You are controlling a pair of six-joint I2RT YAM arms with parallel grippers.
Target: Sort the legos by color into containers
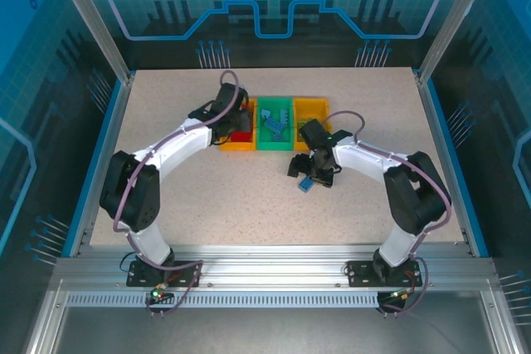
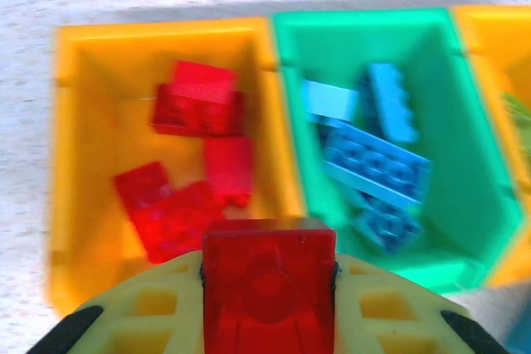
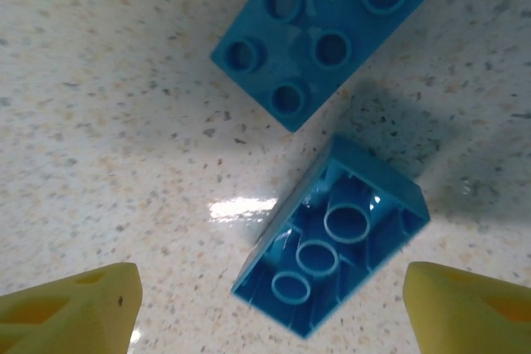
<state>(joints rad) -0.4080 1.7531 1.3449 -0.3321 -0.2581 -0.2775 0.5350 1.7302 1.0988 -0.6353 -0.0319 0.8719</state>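
left gripper [image 2: 267, 312]: jaws clamped on a red brick [image 2: 268, 275], held above the near edge of the left yellow-orange bin [image 2: 83, 122]
left yellow-orange bin: about five loose red bricks [image 2: 199, 105] lie inside, with no other colour visible among them
green bin [image 2: 465, 147]: stands in the middle of the row, with several blue bricks [image 2: 377, 163] piled in it
right yellow-orange bin [image 2: 489, 31]: a strip shows at the edge of the left wrist view, with a hint of light green inside; I cannot tell how many pieces it holds
right gripper [image 3: 265, 292]: jaws apart, low over the table [image 3: 99, 122] in front of the bins, one finger on each side of an overturned blue brick [image 3: 332, 246] and neither touching it
second blue brick [image 3: 332, 22]: studs up, just beside the overturned one; whether they touch I cannot tell
done, as I judge it: most reds and blues are already in their own bins
left to do: release the held red brick into the left bin, then move the two blue ones from the table into the green bin
stage: probably late in the sort
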